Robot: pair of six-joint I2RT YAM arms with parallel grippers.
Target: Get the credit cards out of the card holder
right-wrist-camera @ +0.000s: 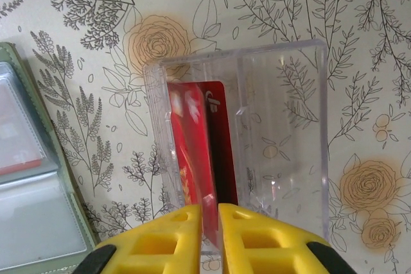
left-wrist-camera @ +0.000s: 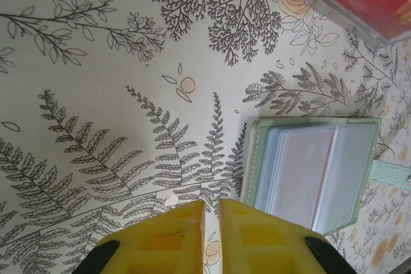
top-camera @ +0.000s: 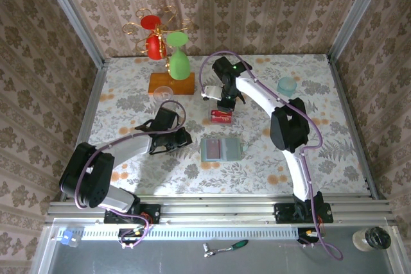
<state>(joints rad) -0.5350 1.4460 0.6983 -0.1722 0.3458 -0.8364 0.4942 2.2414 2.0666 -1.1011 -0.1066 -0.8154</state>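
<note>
Table [top-camera: 308, 152] with floral cloth, patterned walls on three sides. Right arm [top-camera: 289, 129] reaches from the near edge up and in toward table centre. Left arm [top-camera: 122, 149] lies low across the left side, pointing right.

Ornament stand [top-camera: 172, 83] on a wooden base sits at the back, carrying red and green pieces. A pale blue cup [top-camera: 287, 85] is at back right, well apart from everything else.

Card holder [top-camera: 220, 149] lies open and flat near table centre, just right of the left gripper [top-camera: 182, 139]. In the left wrist view the holder [left-wrist-camera: 314, 171] shows a sage-green rim and clear sleeves with a reddish card behind them.

Clear tray [top-camera: 221, 116] sits just behind the holder, not touching it, under the right gripper [top-camera: 225, 102].

Credit cards [right-wrist-camera: 196, 133]: red ones stand on edge, leaning, in the tray [right-wrist-camera: 282, 139], in the compartment at the left of the right wrist view. The holder's edge [right-wrist-camera: 26, 190] shows at far left there.

Right gripper [right-wrist-camera: 210, 222]: jaws narrow, only a slim slit. The red card's near edge runs right up to the slit; cannot tell whether it is pinched or free.

Left gripper [left-wrist-camera: 212, 219]: jaws nearly closed, thin slit, nothing between them, over bare cloth just beside the holder.
</note>
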